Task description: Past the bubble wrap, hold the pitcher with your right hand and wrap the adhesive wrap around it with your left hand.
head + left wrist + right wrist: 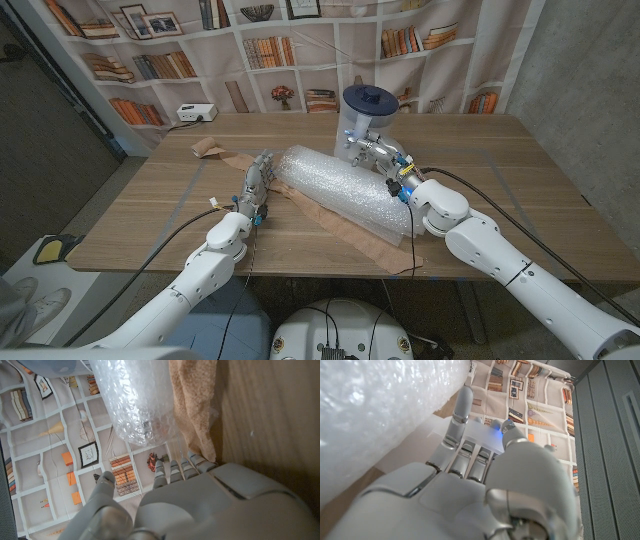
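1. The bench (520, 190) carries a large roll of bubble wrap (345, 190), laid diagonally across the middle on a strip of brown adhesive wrap (330, 222) that trails toward the far left.
2. The pitcher (365, 115), clear with a dark blue lid, is seen standing upright at the far side of the bench, just behind the roll's far end; no wrap is seen on it, so the wrapping step is judged not yet begun.
3. The right hand (378, 155) is placed past the roll, right at the pitcher's side; in the right wrist view its fingers (462, 410) are stretched out and apart against a pale translucent surface, nothing clamped. The hold is judged to be about to start, not secured.
4. The left hand (255, 185) is stood on edge just beside the roll's near-left side, fingers apart, nothing held; in the left wrist view the fingertips (187, 465) are seen near the brown wrap's edge.
5. Left to do, as judged: pitcher gripped, wrap picked up, wrap wound round.
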You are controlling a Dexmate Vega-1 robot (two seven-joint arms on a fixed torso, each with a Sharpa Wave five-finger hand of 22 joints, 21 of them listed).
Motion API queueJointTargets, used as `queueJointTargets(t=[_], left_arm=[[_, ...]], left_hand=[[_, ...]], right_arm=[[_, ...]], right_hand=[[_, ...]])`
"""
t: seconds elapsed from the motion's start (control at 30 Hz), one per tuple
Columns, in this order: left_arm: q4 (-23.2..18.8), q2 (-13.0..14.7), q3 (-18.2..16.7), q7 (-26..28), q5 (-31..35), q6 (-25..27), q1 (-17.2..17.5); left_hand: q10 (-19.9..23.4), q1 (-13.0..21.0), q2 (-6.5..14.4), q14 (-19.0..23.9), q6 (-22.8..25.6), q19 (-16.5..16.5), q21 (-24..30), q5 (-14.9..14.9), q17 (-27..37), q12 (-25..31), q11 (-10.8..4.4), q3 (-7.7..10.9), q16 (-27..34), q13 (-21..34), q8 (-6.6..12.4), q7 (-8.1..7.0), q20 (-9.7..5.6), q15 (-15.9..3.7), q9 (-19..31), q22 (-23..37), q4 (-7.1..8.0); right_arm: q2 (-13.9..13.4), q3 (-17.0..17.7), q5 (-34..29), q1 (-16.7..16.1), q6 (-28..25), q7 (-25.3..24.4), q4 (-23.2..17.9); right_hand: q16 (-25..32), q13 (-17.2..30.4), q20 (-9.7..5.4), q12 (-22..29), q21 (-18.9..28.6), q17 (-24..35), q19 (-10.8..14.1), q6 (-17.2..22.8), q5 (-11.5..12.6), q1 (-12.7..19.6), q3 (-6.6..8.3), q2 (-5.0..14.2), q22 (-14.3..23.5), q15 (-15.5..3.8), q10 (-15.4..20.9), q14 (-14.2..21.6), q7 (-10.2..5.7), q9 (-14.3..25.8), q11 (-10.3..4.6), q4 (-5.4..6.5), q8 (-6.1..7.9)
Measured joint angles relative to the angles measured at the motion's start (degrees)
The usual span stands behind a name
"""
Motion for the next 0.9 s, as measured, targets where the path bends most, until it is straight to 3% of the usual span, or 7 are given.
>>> queueJointTargets(t=[0.23,0.47,0.9], left_arm=[[-0.2,0.0,0.0,0.1,0.1,0.1,0.1],[-0.4,0.1,0.1,0.1,0.2,0.3,0.1],[-0.5,0.4,0.1,-0.2,0.3,0.7,-0.4]], left_hand=[[0.0,0.0,0.0,0.0,0.0,-0.1,0.0,0.0,0.0,0.0,0.0,-0.17,0.0,0.0,0.0,0.0,0.07,0.0,0.0,0.0,0.17],[0.0,0.0,0.0,0.0,0.0,-0.2,0.0,0.0,0.0,0.0,0.0,-0.17,0.0,0.0,0.0,0.0,0.23,0.0,0.0,0.0,0.17],[0.0,0.0,0.0,0.0,0.3,-0.3,0.0,0.0,0.0,0.0,0.0,-0.17,0.0,0.0,0.0,-0.31,0.33,0.0,0.0,0.0,0.17]], right_arm=[[0.0,0.5,-0.4,0.1,0.9,-0.2,0.3],[0.0,1.5,-1.4,0.7,3.5,0.3,1.6],[-0.1,3.3,-0.7,1.9,8.9,4.4,4.7]], right_hand=[[0.0,4.2,0.0,3.1,2.2,0.0,0.0,-1.7,0.0,0.3,1.65,0.3,-0.6,-0.25,-0.4,1.6,0.02,0.6,-0.96,1.51,0.0],[0.0,7.5,0.0,5.0,2.7,0.8,0.0,-2.0,0.2,0.3,2.11,0.28,-1.7,-0.42,-1.4,1.9,-0.28,0.9,-1.32,1.98,0.0],[0.0,8.0,0.01,5.0,3.5,1.3,0.0,-2.0,0.2,0.3,3.16,0.28,-3.3,-0.43,-2.0,2.0,-0.28,1.1,-1.49,2.5,-0.34]])
